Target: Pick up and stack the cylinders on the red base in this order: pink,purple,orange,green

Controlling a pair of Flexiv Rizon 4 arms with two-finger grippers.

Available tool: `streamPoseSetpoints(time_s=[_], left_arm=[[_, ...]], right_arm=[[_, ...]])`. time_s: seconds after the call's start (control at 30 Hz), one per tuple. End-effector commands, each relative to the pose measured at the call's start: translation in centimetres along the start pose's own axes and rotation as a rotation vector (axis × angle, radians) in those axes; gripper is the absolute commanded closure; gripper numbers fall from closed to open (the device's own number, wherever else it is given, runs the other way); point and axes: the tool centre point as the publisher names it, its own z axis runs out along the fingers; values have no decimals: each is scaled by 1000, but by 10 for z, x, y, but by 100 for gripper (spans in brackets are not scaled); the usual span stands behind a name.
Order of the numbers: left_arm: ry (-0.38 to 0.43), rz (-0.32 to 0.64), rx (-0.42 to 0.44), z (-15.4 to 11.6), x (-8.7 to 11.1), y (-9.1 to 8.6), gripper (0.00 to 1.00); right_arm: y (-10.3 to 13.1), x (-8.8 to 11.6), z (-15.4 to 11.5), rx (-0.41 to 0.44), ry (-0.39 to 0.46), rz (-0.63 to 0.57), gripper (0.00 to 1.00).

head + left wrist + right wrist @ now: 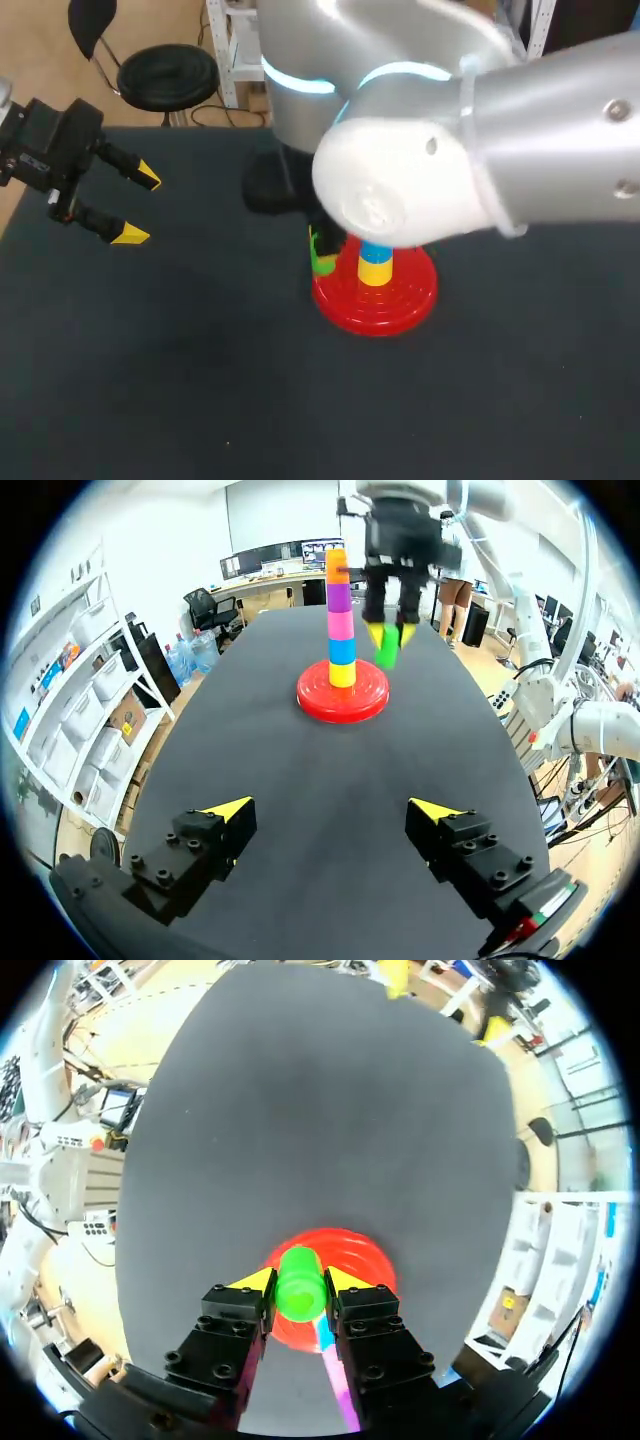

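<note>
Pinching the green cylinder [299, 1297], right hand [300, 1280] stands narrowly open.

No text, number, label or sign can be read on the base [375, 297], the stacked cylinders [341, 625], the green cylinder [299, 1284] or the table [150, 380].
</note>
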Motion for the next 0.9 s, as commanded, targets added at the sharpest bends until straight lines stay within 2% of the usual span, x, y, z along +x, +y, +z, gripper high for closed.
streamPoseSetpoints(time_s=[0.03,0.3,0.43,0.5,0.7,0.9], left_arm=[[0,1,-2,0,1,-1,0],[0,1,-2,0,1,-1,0],[0,1,-2,0,1,-1,0],[0,1,-2,0,1,-1,0],[0,1,-2,0,1,-1,0],[0,1,-2,0,1,-1,0]], right_arm=[[-8,4,-51,20,-11,19,100],[-39,8,-118,94,41,101,100],[-53,14,-143,95,41,130,100],[-58,18,-154,94,44,183,100],[-71,33,-176,56,29,326,100],[-72,46,-179,25,15,425,100]])
